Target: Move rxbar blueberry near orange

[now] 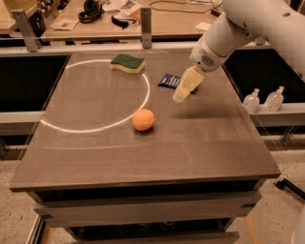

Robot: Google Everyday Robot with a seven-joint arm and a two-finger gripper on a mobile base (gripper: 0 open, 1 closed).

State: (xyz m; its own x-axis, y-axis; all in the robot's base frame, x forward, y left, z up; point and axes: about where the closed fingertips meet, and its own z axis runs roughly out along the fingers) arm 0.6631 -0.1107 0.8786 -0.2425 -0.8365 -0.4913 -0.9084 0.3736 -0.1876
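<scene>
Bar (pixel 168 80): flat dark-blue wrapper with pale lettering. It lies flat on the desk (pixel 190 143), far half, right of centre. Its right end is hidden behind the claw, so I can't read its full length. It sits just outside the white ring (pixel 76 127) marked on the desk top.

Claw (pixel 181 94): cream-coloured, pointing down and to the left from the white arm (pixel 224 38) that enters at upper right. In my view its tip sits just nearer than the bar's right end. It is above the wrapper's height, not touching it, and has hold of nothing. I can't tell how far open it is.

Orange (pixel 143 119): round and smooth, on the ring's near-right arc, toward me and left of the bar, apart from it.

Sponge (pixel 127 63): green top, yellow base, at the ring's far edge, left of the bar.

Off the desk, right side: two small clear bottles (pixel 263 99) on a ledge. Behind it, a wooden bench carrying headphones (pixel 90 8) and papers.
</scene>
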